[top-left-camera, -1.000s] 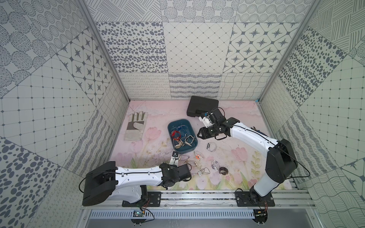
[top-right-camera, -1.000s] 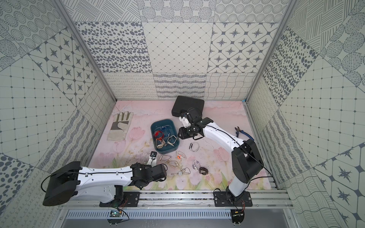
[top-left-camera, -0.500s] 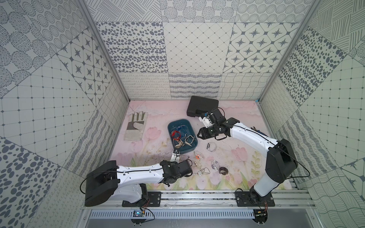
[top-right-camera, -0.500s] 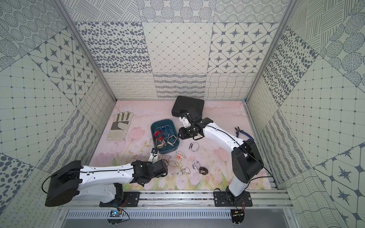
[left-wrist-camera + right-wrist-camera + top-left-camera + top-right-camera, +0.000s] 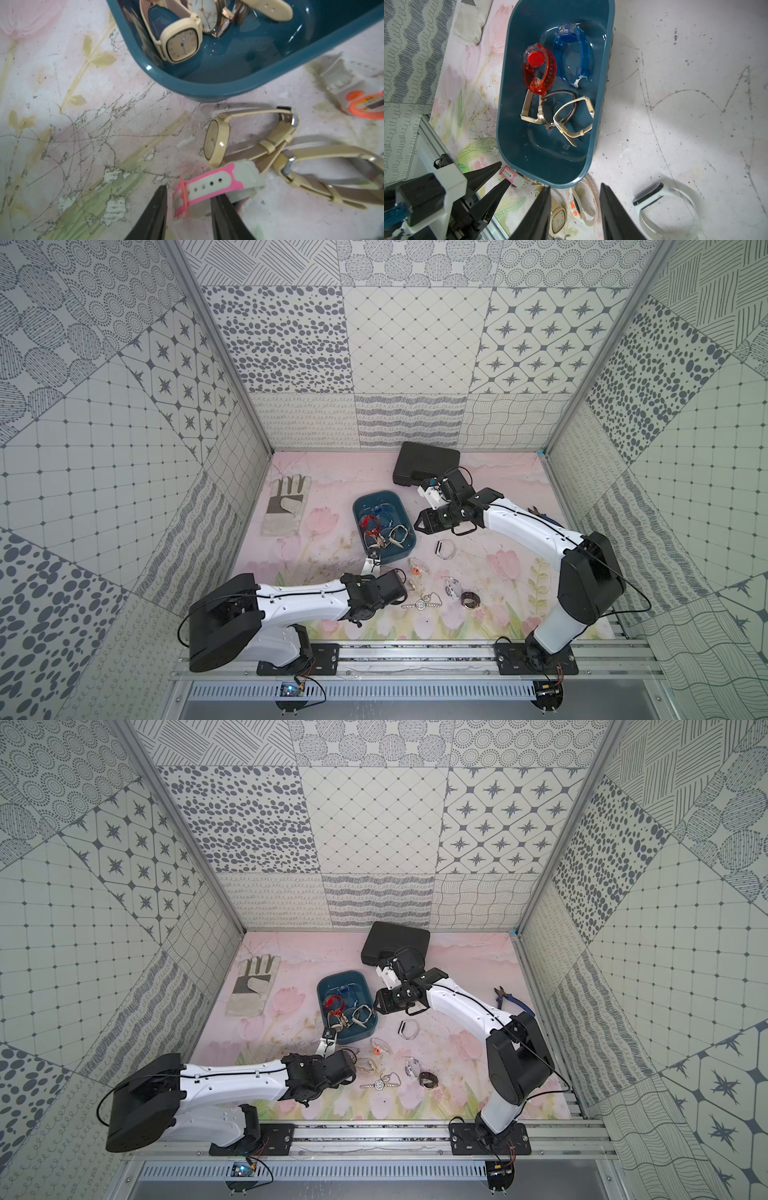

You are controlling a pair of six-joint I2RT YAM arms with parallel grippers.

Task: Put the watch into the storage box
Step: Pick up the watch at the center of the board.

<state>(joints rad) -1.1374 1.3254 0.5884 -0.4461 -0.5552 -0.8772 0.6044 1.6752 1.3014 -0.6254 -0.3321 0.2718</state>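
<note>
The storage box [image 5: 356,515] [image 5: 320,992], a dark teal tub, stands mid-mat with several watches inside: a red one [image 5: 538,68], a blue one [image 5: 572,56] and cream ones [image 5: 180,39]. A pink-and-white watch [image 5: 209,186] [image 5: 508,173] lies on the mat just outside the box's near end. My left gripper [image 5: 190,200] [image 5: 375,554] is low over it, open, one finger on each side of the strap. One finger touches the strap; a thin gap shows at the buckle side. My right gripper [image 5: 574,196] [image 5: 419,525] hangs open and empty beside the box.
A black hard case [image 5: 426,462] stands at the back, a work glove [image 5: 284,506] at the left, pliers [image 5: 509,1000] by the right wall. Loose watches lie near the box: cream ones [image 5: 216,141], an orange-faced one [image 5: 415,570], a white band [image 5: 445,549], a silver one [image 5: 422,605], a brown one [image 5: 469,599].
My left gripper's jaws have narrowed around the pink watch's strap after a small shift of the arm. The right arm has stayed where it was.
</note>
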